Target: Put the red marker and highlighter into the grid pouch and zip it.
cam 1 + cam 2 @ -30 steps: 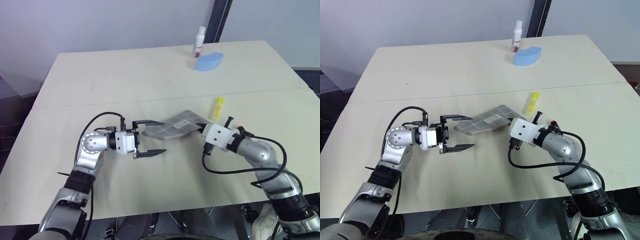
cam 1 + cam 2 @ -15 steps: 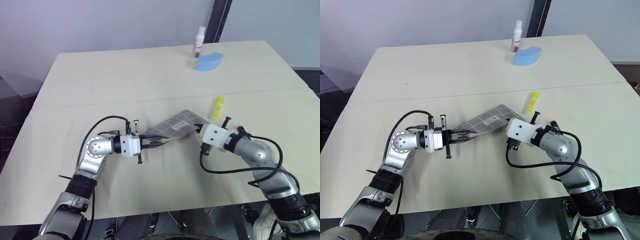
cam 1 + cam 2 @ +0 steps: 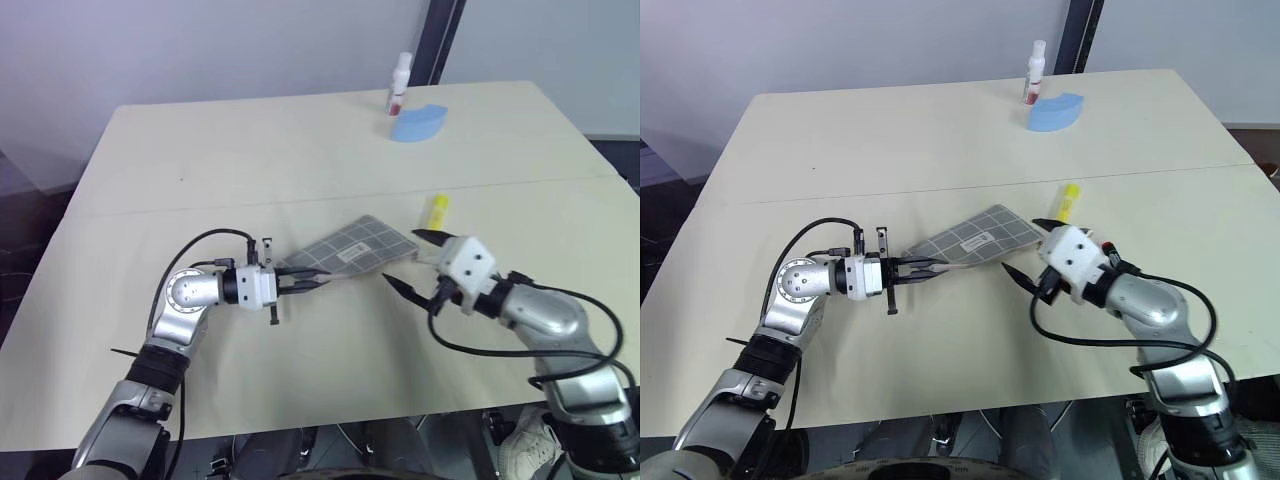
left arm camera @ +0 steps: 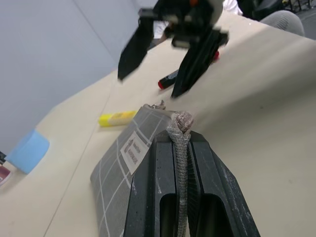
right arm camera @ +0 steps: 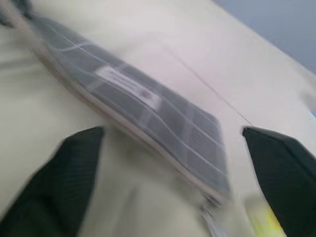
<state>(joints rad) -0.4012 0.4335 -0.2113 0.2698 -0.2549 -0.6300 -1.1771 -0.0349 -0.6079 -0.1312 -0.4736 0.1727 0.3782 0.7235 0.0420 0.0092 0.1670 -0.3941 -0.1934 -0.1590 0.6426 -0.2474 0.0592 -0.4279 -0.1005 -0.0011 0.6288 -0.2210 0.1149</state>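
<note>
In the left eye view, the grid pouch point(image 3: 352, 249) is held up at the centre of the frame above the tan table point(image 3: 250, 150). The left gripper point(image 3: 312, 284), just left of centre, is clamped on the pouch's near-left corner. The right gripper point(image 3: 408, 262), right of centre, has its fingers spread wide, holding nothing, just beside the pouch's right end. The highlighter point(image 3: 437, 207) lies just above that gripper. A white bottle point(image 3: 399, 84) and a blue fan-shaped piece point(image 3: 418, 123) sit at the upper middle.

The right eye view shows the same layout.

In the left wrist view, the two black fingers point(image 4: 160, 192) at the bottom centre pinch a fold of the pouch's fabric. The red marker point(image 4: 170, 78) lies at the upper centre, partly behind the spread right gripper.

In the right wrist view, the wide-apart fingers point(image 5: 64, 182) stand at the lower corners, with the pouch running diagonally between them.
</note>
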